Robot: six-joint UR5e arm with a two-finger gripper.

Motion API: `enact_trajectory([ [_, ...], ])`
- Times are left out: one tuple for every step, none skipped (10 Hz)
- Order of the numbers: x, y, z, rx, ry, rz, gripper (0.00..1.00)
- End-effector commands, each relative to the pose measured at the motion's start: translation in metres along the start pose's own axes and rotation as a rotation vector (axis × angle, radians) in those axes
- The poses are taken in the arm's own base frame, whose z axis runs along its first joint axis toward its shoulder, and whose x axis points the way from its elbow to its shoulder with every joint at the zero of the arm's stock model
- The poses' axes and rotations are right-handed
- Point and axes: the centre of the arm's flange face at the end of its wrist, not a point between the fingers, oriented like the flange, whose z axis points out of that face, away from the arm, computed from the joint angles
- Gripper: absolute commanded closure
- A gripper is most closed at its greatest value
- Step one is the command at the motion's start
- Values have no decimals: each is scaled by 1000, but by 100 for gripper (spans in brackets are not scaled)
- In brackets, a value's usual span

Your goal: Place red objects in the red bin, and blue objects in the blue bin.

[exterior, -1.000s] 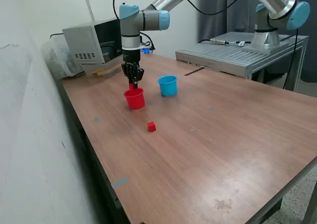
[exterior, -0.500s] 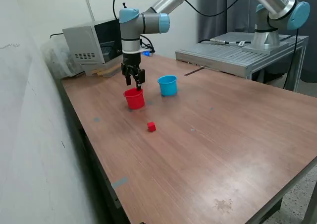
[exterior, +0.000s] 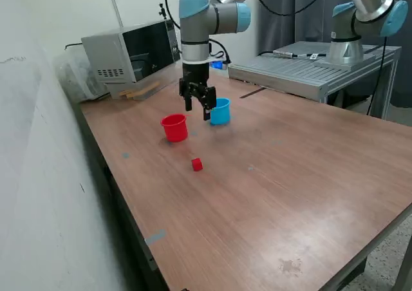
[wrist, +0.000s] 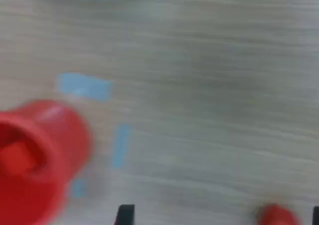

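A wooden table (exterior: 290, 175) carries a red cup (exterior: 174, 127), a blue cup (exterior: 219, 111) at its 2 o'clock, and a red cube (exterior: 197, 165) lying alone at the red cup's 5 o'clock, well apart from it. The end effector (exterior: 198, 108) hangs above the table between the two cups, fingers apart and holding nothing. The blurred wrist view shows the red cup (wrist: 35, 160) with a red cube (wrist: 20, 158) inside, and the other cube (wrist: 276, 216) on the table.
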Motion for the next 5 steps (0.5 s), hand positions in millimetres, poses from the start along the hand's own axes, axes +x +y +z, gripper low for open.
enact_trajectory([
  [108,-10,-22,17,101,197,0],
  [122,-9,-27,14,109,279,0],
  [143,-3,-30,17,110,283,0],
  [159,3,-16,94,99,250,0],
  [160,9,-7,99,97,245,0],
])
